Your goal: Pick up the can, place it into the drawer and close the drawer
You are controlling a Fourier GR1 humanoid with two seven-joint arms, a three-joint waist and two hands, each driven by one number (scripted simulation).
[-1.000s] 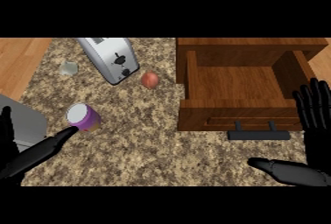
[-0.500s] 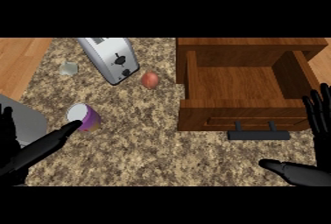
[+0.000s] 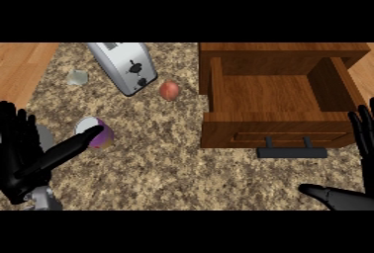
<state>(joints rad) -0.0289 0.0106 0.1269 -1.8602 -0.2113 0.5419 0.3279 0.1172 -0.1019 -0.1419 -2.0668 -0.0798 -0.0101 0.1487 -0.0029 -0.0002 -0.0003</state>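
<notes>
On the counter's left I see the purple can, my left hand spread wide, thumb above it; right hand open beside the open drawer.

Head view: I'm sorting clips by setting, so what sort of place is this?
Likely a kitchen: a speckled stone counter carrying a toaster, a purple can and an open wooden drawer.

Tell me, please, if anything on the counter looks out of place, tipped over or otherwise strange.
One thing stands out. The toaster lies at a slant, with its slots and lever facing up toward the camera. The can looks upright, just beyond the left hand. Nothing looks spilled or broken. The drawer stands open, with nothing visible inside.
</notes>
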